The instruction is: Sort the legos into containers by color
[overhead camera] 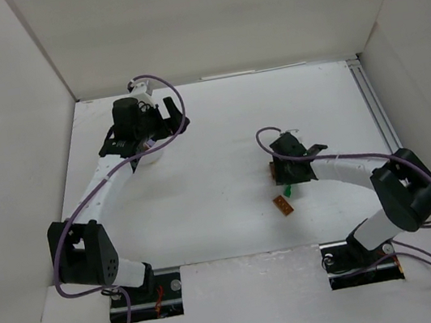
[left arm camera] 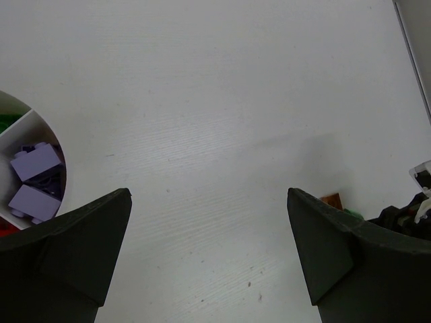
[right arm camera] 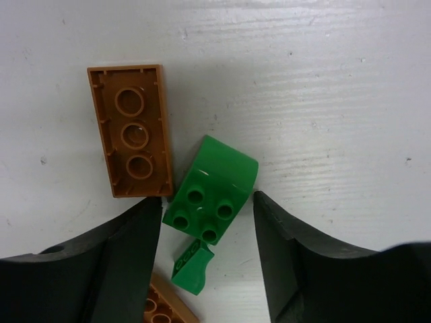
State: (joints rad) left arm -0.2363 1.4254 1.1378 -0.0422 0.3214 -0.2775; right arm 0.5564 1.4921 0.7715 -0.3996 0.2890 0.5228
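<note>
1. Left gripper (left arm camera: 209, 195): jaws wide open and holding nothing, hanging just beside the white cup (left arm camera: 23, 122).
2. Right gripper (right arm camera: 207, 198): fingers straddle a green brick (right arm camera: 212, 192) lying on the table (overhead camera: 218, 128). Each tip is at or just beside a brick edge. Can't tell if they actually press it.
3. Cup contents: dividers split the cup into compartments. One holds two purple bricks (left arm camera: 35, 161) side by side. The neighbouring compartments show a green bit (left arm camera: 5, 123) and a red bit (left arm camera: 5, 230), both mostly cut off by the frame edge.
4. The loose pieces are well apart from the cup, to its right and nearer the arm bases in the top view.
5. In the way: a brown plate (right arm camera: 129, 131) lies underside up just beside the green brick, one corner right at a fingertip. A smaller green piece (right arm camera: 192, 266) lies against the brick's near edge, between the fingers. A second brown piece (right arm camera: 165, 306) is partly hidden under a finger.
6. Green brick look: four studs up, one side rounded, sitting skewed to the jaws.
</note>
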